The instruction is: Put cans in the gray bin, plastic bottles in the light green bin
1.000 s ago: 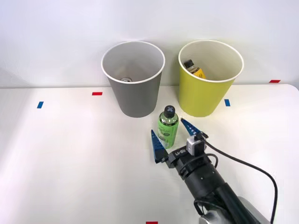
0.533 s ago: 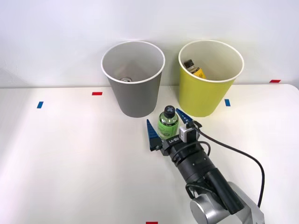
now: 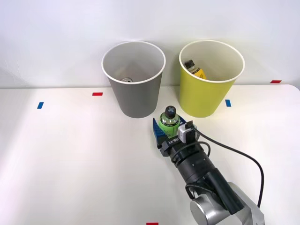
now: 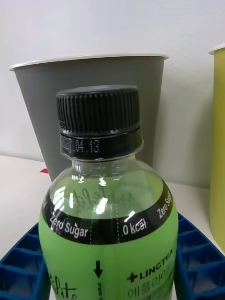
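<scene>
- Your right pincer is clamping the green bottle — standing upright on the surface.
- The gray bin is sitting at its 11 o'clock, the light green bin at 1 o'clock.

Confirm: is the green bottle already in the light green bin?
No. The green bottle stands upright on the table in front of the light green bin, with the right gripper closed around it.
</scene>
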Motion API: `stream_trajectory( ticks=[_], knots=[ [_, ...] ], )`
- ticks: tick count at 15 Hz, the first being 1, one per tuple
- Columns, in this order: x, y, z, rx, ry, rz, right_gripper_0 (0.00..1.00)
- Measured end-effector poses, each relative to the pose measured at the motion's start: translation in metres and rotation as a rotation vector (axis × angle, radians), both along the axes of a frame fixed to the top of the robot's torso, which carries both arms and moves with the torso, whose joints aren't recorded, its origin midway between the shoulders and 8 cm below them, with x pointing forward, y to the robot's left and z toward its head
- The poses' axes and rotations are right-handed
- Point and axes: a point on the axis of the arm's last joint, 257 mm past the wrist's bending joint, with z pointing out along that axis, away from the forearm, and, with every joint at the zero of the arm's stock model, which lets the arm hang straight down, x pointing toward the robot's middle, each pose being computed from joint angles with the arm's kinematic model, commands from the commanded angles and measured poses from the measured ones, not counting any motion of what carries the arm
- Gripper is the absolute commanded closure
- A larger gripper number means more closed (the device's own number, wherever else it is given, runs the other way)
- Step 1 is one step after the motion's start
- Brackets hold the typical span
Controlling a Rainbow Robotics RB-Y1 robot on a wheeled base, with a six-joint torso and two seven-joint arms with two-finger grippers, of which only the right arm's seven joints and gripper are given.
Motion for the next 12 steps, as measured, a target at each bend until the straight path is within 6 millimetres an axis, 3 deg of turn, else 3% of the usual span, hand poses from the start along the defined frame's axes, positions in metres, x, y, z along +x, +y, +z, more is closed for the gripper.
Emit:
stream_trajectory(
  ticks=[8,12],
  knots=[
    [-0.002,0.001,0.004,0.002,-0.018,-0.004,1.0],
    [-0.019,-0.007,0.035,0.037,-0.076,-0.001,1.0]
  ],
)
